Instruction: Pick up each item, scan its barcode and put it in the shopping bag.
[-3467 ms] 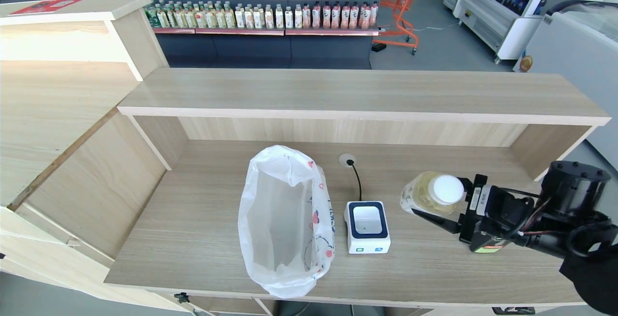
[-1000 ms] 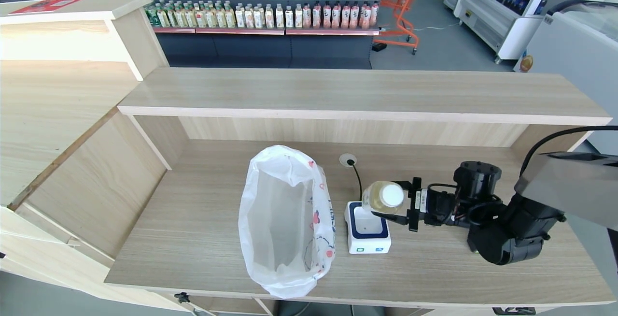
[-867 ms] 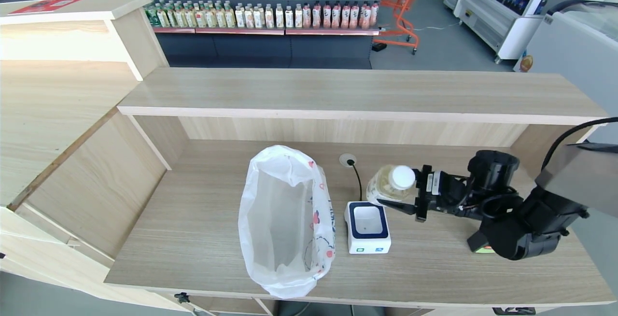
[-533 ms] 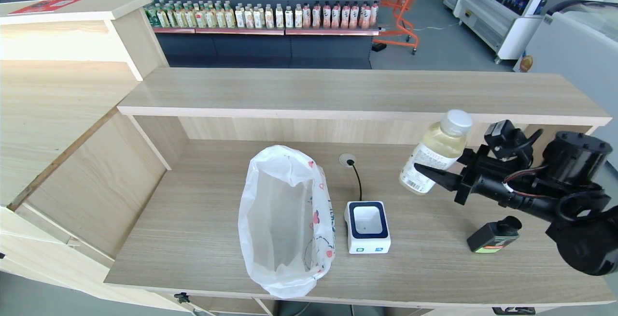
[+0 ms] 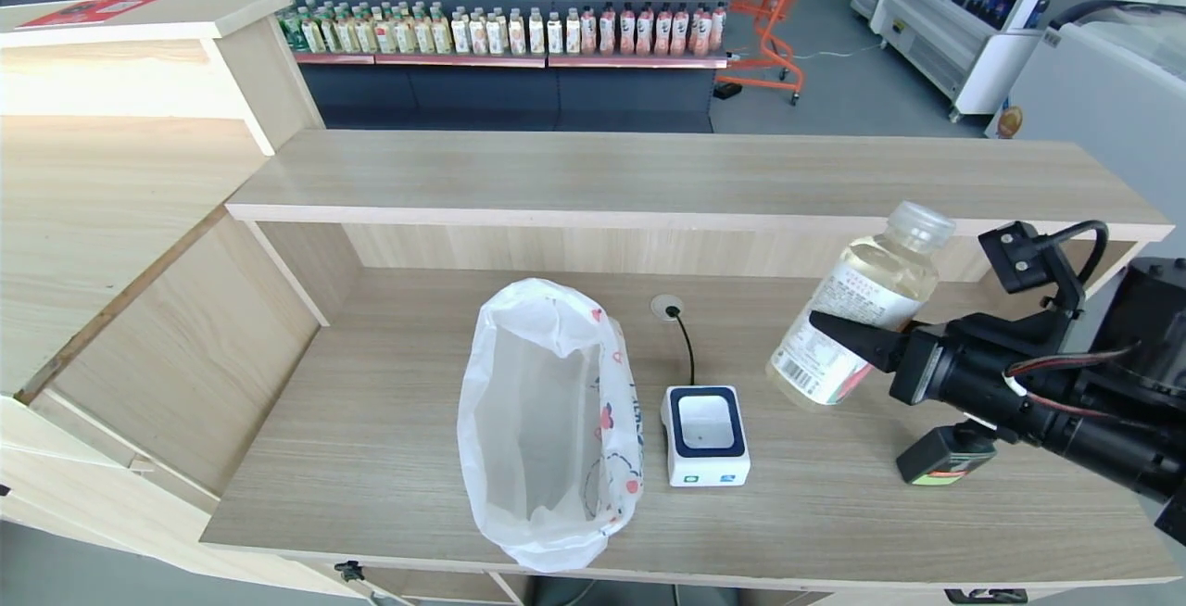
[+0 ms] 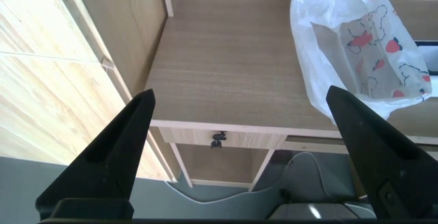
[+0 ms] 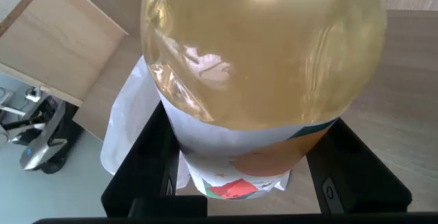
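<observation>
In the head view, a clear plastic bottle (image 5: 857,319) with a white cap and pale yellow drink inside was held up in the air, to the right of the small white scanner with a dark blue frame (image 5: 704,435). The bottle was tilted, with its cap up and its bottom pointing down toward the scanner. The right claw (image 5: 834,328) was gripping the bottle around its white label. A white plastic shopping bag with red and pink pictures (image 5: 611,421) stood on the light wooden counter (image 5: 371,402), just left of the scanner. Its mouth was wide open, and only its own white plastic showed inside. A small black and green bottle (image 5: 945,458) lay on the counter under the right arm. In the left wrist view, the left claw (image 6: 239,94) had its two black fingers (image 6: 130,148) spread wide apart with nothing between them, out past the counter's near edge, and the bag (image 6: 356,46) stood farther along that edge. In the right wrist view, the bottle (image 7: 263,59) sat snug between the right claw's black fingers (image 7: 147,176), full of yellow drink.
</observation>
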You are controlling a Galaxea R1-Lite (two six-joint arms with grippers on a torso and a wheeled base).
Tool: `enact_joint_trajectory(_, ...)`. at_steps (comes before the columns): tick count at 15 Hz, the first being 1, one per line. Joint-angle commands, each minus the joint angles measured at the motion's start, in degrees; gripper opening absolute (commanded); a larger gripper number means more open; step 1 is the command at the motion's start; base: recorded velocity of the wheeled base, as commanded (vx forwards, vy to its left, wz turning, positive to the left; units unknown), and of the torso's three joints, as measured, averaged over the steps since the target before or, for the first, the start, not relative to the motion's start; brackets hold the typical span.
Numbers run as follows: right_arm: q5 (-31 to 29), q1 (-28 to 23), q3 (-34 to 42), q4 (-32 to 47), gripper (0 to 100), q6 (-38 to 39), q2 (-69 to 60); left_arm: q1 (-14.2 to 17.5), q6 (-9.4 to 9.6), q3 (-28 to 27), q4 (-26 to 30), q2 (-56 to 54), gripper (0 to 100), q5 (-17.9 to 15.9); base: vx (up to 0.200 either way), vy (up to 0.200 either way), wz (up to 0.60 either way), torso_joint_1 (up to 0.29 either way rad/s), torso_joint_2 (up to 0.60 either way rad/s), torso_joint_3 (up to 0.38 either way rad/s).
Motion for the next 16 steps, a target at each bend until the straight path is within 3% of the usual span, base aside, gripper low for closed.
enact_joint_trajectory(1, -0.07, 0.57, 1.96, -0.17, 0, 0.06, -1.11, 0.01, -0.02, 0.0, 0.0, -0.02, 100, 0.0, 0.0, 0.0, 0.0, 0.0, 0.0, 0.0)
enact_joint_trajectory(9, -0.07, 0.66, 5.21, -0.17, 0, 0.32, -2.87, 0.1, 0.07, 0.0, 0.0, -0.02, 100, 0.0, 0.0, 0.0, 0.0, 0.0, 0.0, 0.0)
enact_joint_trajectory(14, -0.07, 0.74, 5.12, 0.0, 0, 2.34, -2.69, 0.01, 0.07, 0.0, 0.0, -0.02, 100, 0.0, 0.0, 0.2, 0.0, 0.003, 0.0, 0.005)
enact_joint_trajectory(16, -0.07, 1.89, 5.21, 0.44, 0, 4.1, -2.17, 0.01, 0.07, 0.0, 0.0, -0.02, 100, 0.0, 0.0, 0.0, 0.0, 0.0, 0.0, 0.0)
